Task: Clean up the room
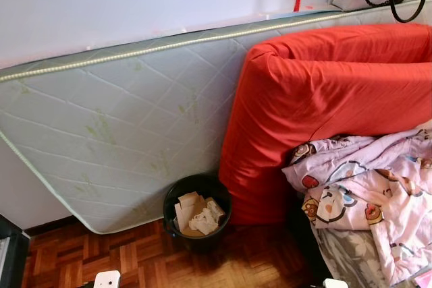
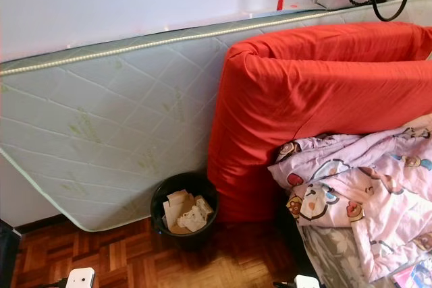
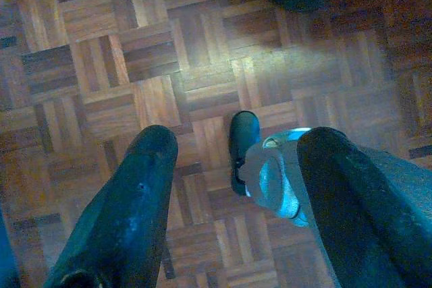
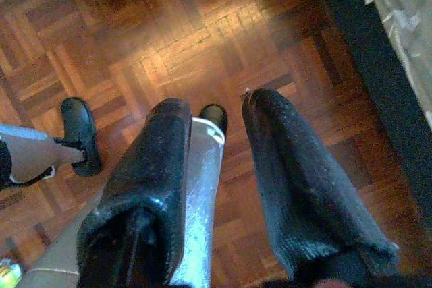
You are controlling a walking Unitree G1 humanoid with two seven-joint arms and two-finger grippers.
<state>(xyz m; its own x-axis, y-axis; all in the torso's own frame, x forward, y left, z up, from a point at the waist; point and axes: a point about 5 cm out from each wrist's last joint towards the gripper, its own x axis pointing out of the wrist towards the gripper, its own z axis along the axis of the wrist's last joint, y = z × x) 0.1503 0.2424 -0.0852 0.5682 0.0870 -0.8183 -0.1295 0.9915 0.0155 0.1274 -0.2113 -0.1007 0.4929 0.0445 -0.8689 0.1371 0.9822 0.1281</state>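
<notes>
left gripper (image 3: pixel 233 160) spread, empty, over bare parquet (image 3: pixel 169 65) | right gripper (image 4: pixel 216 146) spread, empty | bin (image 1: pixel 196 212) ahead, against mattress edge (image 1: pixel 121 133)

Standing upright on the wood floor, well ahead of both hanging claws: a round black bin (image 1: pixel 196 213), holding crumpled paper and cardboard scraps (image 1: pixel 198 216), sitting between leaning mattress (image 1: pixel 121 126) and red bedding (image 1: pixel 324 106).
</notes>
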